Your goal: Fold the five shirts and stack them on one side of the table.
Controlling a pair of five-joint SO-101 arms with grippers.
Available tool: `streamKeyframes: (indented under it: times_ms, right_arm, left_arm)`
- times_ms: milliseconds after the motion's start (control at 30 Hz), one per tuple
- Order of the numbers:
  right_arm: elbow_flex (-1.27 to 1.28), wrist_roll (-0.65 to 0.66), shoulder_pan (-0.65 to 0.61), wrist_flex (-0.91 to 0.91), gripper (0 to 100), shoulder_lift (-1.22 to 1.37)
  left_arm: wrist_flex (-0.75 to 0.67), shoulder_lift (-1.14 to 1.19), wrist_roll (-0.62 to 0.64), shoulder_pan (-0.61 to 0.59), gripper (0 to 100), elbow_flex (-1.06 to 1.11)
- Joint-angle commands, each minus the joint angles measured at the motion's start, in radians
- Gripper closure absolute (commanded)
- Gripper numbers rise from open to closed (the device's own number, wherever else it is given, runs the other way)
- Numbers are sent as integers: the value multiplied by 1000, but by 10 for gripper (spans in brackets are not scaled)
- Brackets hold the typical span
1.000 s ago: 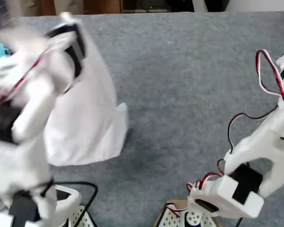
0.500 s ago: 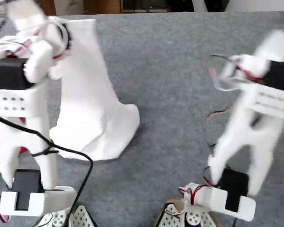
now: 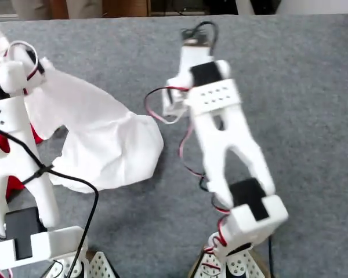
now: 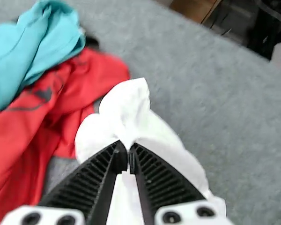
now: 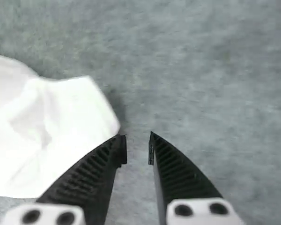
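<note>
The high view hangs well above the grey table (image 3: 290,69) and looks steeply down. The left wrist view sits close behind the left gripper (image 4: 128,157), the right wrist view close behind the right gripper (image 5: 137,149), and both face downward. All three views share the white shirt (image 3: 104,145).
</note>
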Motion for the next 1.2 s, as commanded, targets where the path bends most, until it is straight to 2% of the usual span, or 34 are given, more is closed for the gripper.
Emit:
streamKeyframes:
  times_ms: [0,233,400,867,1000,1167]
  right_arm:
    - [2,-63,-82,-46,899,73]
    - [2,-169,-176,-74,899,234]
    - [2,-204,-191,-71,899,277]
    - [2,-203,-191,-69,903,453]
    - [2,-193,-193,-69,994,464]
    - [-12,-193,-186,-57,993,453]
  left_arm:
    - [0,-15,-5,-49,981,64]
    - [0,-16,-103,-126,981,149]
    - [0,-16,-144,-173,981,149]
    - [0,-16,-167,-212,981,147]
    - [0,-16,-167,-213,981,147]
    - [0,-16,-166,-213,981,147]
